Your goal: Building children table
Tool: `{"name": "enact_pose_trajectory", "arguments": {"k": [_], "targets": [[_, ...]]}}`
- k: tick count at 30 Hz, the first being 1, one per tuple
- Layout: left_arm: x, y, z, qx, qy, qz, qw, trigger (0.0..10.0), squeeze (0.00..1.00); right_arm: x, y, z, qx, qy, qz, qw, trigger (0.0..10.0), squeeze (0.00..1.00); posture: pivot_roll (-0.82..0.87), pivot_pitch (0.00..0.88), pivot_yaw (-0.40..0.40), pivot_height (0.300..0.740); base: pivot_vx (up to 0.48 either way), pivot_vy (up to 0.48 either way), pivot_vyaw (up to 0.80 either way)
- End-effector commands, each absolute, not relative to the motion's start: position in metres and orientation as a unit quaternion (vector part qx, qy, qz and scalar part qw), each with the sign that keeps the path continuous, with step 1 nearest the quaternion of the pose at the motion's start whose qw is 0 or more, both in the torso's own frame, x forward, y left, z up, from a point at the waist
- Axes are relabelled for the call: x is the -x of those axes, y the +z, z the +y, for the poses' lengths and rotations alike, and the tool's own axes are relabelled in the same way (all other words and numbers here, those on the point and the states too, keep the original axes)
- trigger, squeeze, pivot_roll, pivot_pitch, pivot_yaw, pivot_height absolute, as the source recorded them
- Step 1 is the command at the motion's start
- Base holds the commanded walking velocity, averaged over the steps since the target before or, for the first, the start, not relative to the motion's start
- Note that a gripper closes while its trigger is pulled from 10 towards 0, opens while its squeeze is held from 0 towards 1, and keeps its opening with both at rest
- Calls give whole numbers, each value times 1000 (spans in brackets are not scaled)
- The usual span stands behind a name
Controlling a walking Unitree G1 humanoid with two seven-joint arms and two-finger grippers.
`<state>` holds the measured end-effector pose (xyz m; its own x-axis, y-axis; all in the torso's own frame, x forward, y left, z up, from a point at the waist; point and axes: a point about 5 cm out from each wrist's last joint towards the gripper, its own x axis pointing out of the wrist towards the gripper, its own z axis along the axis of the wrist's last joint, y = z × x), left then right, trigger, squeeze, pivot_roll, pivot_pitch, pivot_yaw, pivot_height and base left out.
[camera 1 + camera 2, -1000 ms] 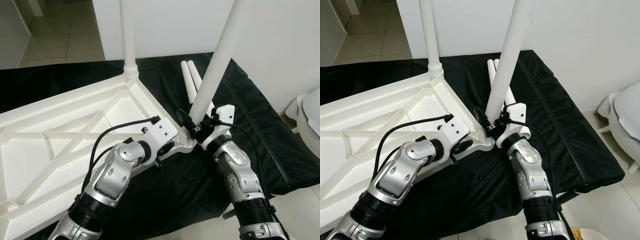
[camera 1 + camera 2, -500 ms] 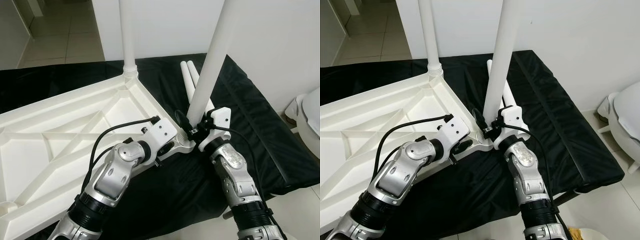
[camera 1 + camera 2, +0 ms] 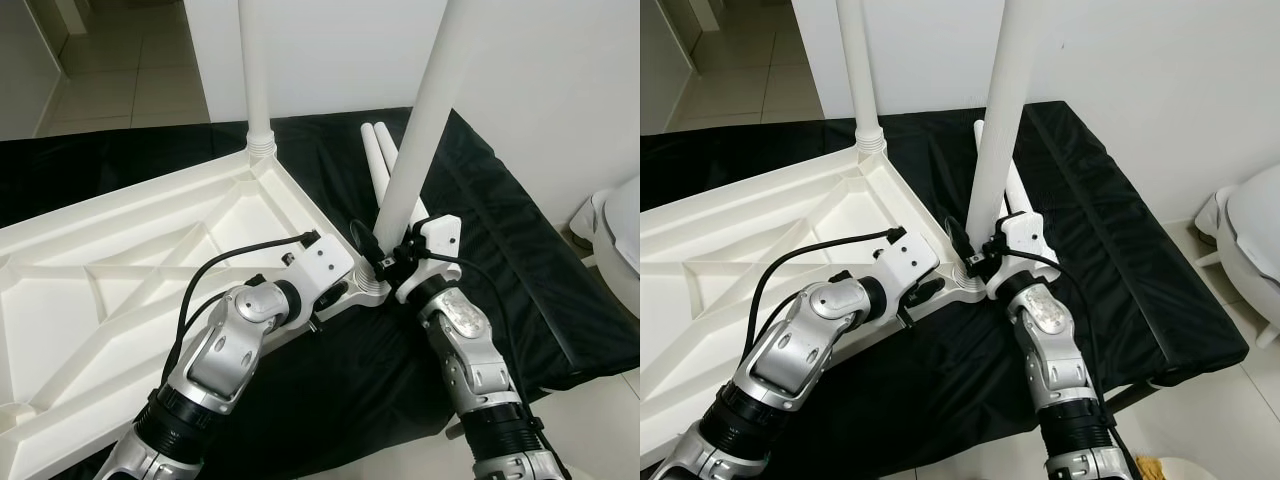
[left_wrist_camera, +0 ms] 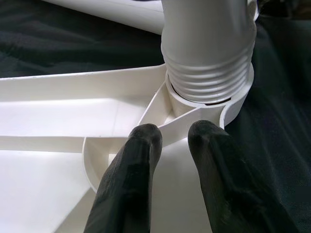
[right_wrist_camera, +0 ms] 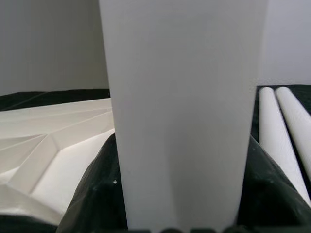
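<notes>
Right gripper [image 3: 385, 262] is closed around the base of the second leg [image 3: 425, 120], fingers on either side of the tube just above the corner socket [image 3: 370, 288]. Compared with a second ago, the leg has been brought only slightly toward upright and still leans to the right. Over the last half second little further change is seen, so alignment is judged not yet done.

Left gripper [image 4: 169, 136] is pressed down on the tabletop [image 3: 120, 290] rim right beside that socket. Fingers [image 4: 136, 160] are set slightly apart and nothing is held between them. It is acting as a brace only.

In the left wrist view the leg's threaded end [image 4: 209, 80] is seated in the socket collar, with several threads still exposed. The leg is judged started but not fully screwed home; turning is likely next.

The tabletop lies upside down on the black mat [image 3: 520, 240]. One leg [image 3: 256, 70] is already standing in the far corner. Two spare legs [image 3: 378, 160] lie on the mat behind the grippers.

Risk: cross-threading if the leg is turned while off vertical.
</notes>
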<state>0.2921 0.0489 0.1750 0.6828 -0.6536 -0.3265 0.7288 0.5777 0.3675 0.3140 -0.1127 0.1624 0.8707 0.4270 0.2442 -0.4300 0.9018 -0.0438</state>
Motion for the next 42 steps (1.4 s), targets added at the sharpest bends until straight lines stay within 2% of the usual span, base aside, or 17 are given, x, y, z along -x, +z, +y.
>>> {"name": "enact_pose_trajectory", "arguments": {"k": [1,14,31,42], "targets": [[-292,174,51,-248,-370,77,892,10000,0,-302,98,-115,-7,196,20,980,10000,0,28,137,10,740,0,0,0],[-292,175,51,-247,-368,76,893,10000,0,-296,99,-104,-9,165,4,986,10000,0,28,139,3,740,0,0,0],[-293,178,54,-246,-364,76,895,10000,0,-286,105,-105,-10,125,-38,991,10000,0,28,134,4,740,0,0,0],[-296,183,59,-251,-356,71,897,10000,0,-285,106,-109,-32,58,-40,997,10000,0,29,126,4,740,0,0,0]]}}
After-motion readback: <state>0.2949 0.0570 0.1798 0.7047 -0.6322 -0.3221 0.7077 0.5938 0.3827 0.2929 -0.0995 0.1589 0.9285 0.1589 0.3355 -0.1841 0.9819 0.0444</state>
